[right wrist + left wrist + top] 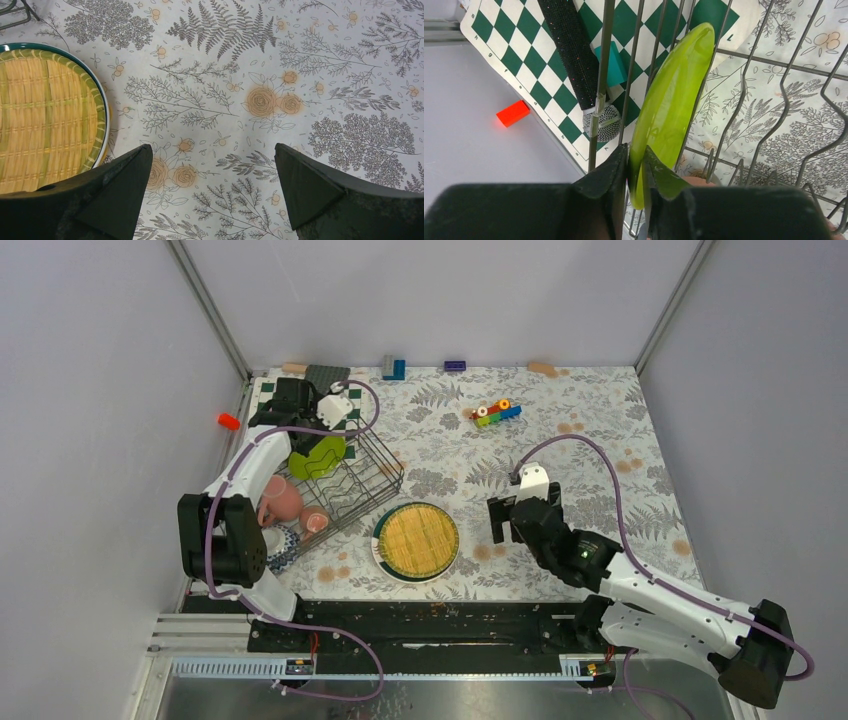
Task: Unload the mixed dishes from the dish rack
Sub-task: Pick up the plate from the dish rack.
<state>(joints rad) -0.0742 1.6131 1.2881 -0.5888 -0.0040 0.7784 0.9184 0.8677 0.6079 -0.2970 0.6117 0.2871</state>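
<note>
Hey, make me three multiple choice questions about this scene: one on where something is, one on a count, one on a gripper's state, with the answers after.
1. Where is the lime-green plate?
A) flat on the table
B) on edge in the dish rack
C) on the chequered board

2. How many pink cups show in the top view?
A) one
B) four
C) two

3. How does the right gripper stand?
A) wide open, nothing between its fingers
B) shut on a cup
C) shut on a plate

Answers:
1 B, it stands upright between the rack's wires.
2 C, both show at the rack's near end.
3 A, only the tablecloth shows between its fingers.
</note>
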